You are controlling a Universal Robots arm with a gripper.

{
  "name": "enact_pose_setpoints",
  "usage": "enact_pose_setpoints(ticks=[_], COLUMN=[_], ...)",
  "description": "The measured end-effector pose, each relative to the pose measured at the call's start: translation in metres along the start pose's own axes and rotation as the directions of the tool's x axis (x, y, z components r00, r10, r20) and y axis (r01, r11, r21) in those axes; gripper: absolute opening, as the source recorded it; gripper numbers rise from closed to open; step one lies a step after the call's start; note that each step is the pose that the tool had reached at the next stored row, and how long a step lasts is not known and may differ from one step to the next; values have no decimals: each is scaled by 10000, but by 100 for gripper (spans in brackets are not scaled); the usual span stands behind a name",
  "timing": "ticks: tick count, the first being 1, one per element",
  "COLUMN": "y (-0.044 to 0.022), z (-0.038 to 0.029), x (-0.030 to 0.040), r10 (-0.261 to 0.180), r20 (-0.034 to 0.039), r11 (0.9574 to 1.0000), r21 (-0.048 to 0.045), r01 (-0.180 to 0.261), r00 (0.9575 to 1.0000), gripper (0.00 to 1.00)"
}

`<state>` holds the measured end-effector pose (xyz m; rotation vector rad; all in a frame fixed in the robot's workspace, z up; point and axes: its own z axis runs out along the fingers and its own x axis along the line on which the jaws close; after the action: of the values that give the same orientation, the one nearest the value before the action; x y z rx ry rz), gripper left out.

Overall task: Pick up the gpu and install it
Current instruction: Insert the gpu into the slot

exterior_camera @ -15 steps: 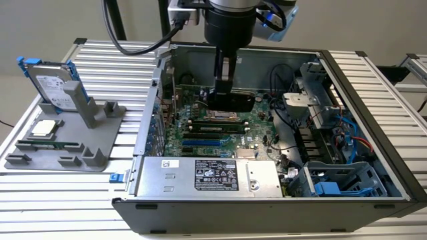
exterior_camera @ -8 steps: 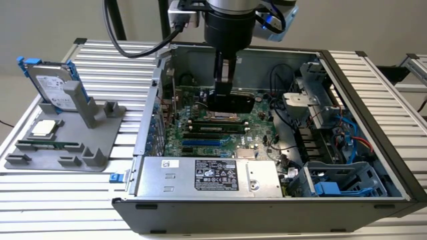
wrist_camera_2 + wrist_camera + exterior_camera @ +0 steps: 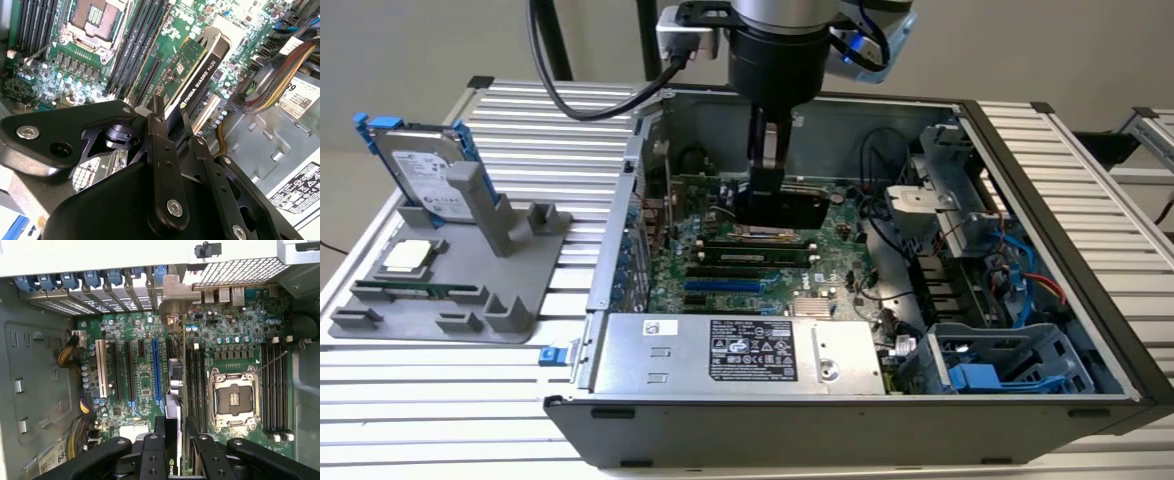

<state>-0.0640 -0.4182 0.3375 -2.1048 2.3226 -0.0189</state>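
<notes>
ribbed aluminium slats formed the work surface (image 3: pixel 440 400) on which an open computer case (image 3: pixel 854 425) was laid. inside it, the gripper (image 3: pixel 170 120) was seen closed on the gpu (image 3: pixel 197 70), the card being pinched at its edge between the black fingers (image 3: pixel 156 131) in the second wrist view. the gpu was held on edge above the motherboard (image 3: pixel 230 335), its green board on one face and its black cooler on the other, over the middle of the board near the memory slots (image 3: pixel 196 385) and the bare processor socket (image 3: pixel 234 401); whether it touched a slot could not be told. in the exterior view the arm (image 3: pixel 774 50) was seen reaching straight down into the case. beyond the case, at the exterior view's left, a grey holder (image 3: pixel 447 290) was set on the slats, with a hard drive (image 3: pixel 424 172) stood upright in it and a memory stick (image 3: pixel 411 291) laid low in it.
</notes>
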Motion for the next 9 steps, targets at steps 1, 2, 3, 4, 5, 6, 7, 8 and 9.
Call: enact_pose_setpoints(ticks=[1,2,3,4,5,6,7,8,9], y=[0,0,0,0,0,0,0,0,0], z=[4,9,11,11,13,14,14,14,14], x=[0,0,0,0,0,0,0,0,0], r10=[0,0,0,0,0,0,0,0,0], r20=[-2,-1,-2,-3,-3,-3,-3,-3,-2], r11=[10000,10000,10000,10000,10000,10000,10000,10000,10000], r21=[1,1,1,0,1,1,1,0,1], r01=[0,0,0,0,0,0,0,0,0], r00=[10000,10000,10000,10000,10000,10000,10000,10000,10000], gripper=[0,0,0,0,0,0,0,0,0])
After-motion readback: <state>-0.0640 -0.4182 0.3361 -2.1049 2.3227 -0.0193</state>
